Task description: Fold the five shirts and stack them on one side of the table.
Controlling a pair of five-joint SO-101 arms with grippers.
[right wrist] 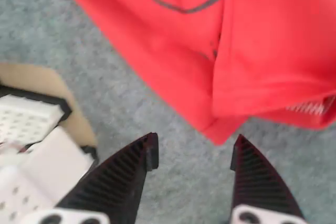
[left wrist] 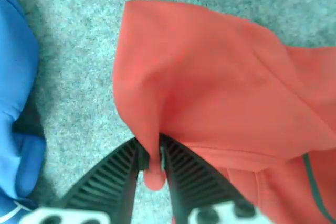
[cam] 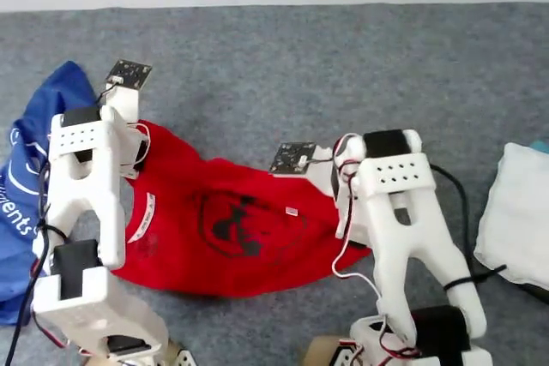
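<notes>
Folding the red shirt [cam: 189,237] looks barely begun: left jaws pinch its edge, while right jaws, spread beside a corner, should grip next.

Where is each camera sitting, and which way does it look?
High view: above the table, looking down at the red shirt, blue shirt, left arm and right arm.
Left wrist view: on the left arm, looking past the left gripper, shut on a red shirt fold.
Right wrist view: on the right arm, looking past the open right gripper at the table.
All three share the red shirt.
</notes>
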